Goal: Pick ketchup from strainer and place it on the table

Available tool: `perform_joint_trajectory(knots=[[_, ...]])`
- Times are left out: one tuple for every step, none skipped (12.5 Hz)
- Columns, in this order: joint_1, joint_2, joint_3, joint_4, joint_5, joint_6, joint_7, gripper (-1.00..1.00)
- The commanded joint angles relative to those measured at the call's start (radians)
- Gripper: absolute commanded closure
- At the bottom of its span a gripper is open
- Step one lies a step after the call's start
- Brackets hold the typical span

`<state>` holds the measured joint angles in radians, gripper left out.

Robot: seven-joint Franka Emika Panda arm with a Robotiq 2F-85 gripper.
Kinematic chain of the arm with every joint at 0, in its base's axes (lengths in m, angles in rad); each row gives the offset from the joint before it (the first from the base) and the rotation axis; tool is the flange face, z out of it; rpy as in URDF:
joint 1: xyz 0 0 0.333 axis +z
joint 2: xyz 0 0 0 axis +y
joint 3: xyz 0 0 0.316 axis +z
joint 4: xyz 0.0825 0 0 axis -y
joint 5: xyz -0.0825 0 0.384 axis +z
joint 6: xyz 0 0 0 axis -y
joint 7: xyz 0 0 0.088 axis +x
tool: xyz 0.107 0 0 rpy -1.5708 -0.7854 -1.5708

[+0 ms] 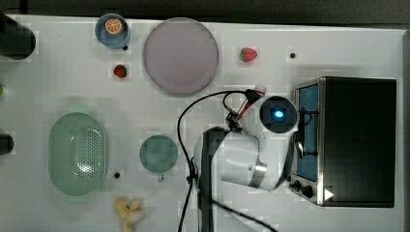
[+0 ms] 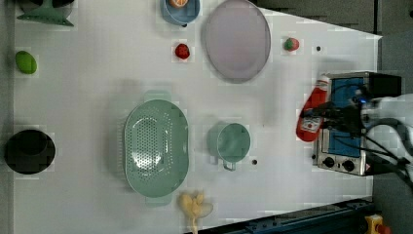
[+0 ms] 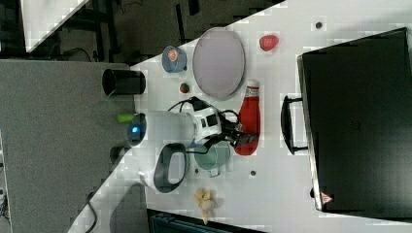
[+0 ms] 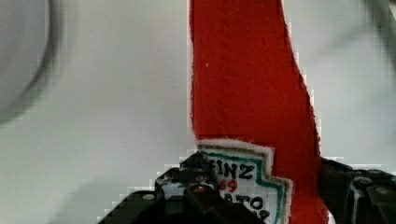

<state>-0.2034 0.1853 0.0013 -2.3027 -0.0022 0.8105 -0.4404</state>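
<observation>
Slim red ketchup point(image 3: 248, 116) with white cap, held above white table point(image 2: 97, 73), pale green perforated strainer point(image 2: 156, 146) well apart

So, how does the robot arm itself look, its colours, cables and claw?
The arm has rounded white shells with a dark grey segment and a silver ring at one joint. A blue light glows on a round black cap. Black cables loop along it. The claw is black.

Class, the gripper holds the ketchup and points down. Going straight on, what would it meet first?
Probably bare table: the gripper holds the ketchup over white tabletop beside the toaster oven. Height is unclear.
</observation>
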Motion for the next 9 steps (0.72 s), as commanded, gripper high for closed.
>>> perform_joint_trajectory(knots=[[0.066, 0.083, 0.049, -0.023, 0.007, 0.085, -0.067, -0.25], [0.066, 0.117, 0.05, -0.022, 0.007, 0.116, -0.067, -0.25], [0.066, 0.146, 0.049, -0.022, 0.007, 0.143, -0.067, -0.25], [0.065, 0.17, 0.049, -0.022, 0.007, 0.163, -0.067, -0.25], [0.065, 0.187, 0.047, -0.023, 0.007, 0.179, -0.067, -0.31], [0.065, 0.195, 0.046, -0.023, 0.007, 0.19, -0.067, -0.51], [0.065, 0.191, 0.046, -0.022, 0.007, 0.193, -0.067, -0.73], [0.065, 0.177, 0.046, -0.021, 0.007, 0.187, -0.066, -0.95], [0.065, 0.147, 0.048, -0.017, 0.007, 0.178, -0.063, -1.0]])
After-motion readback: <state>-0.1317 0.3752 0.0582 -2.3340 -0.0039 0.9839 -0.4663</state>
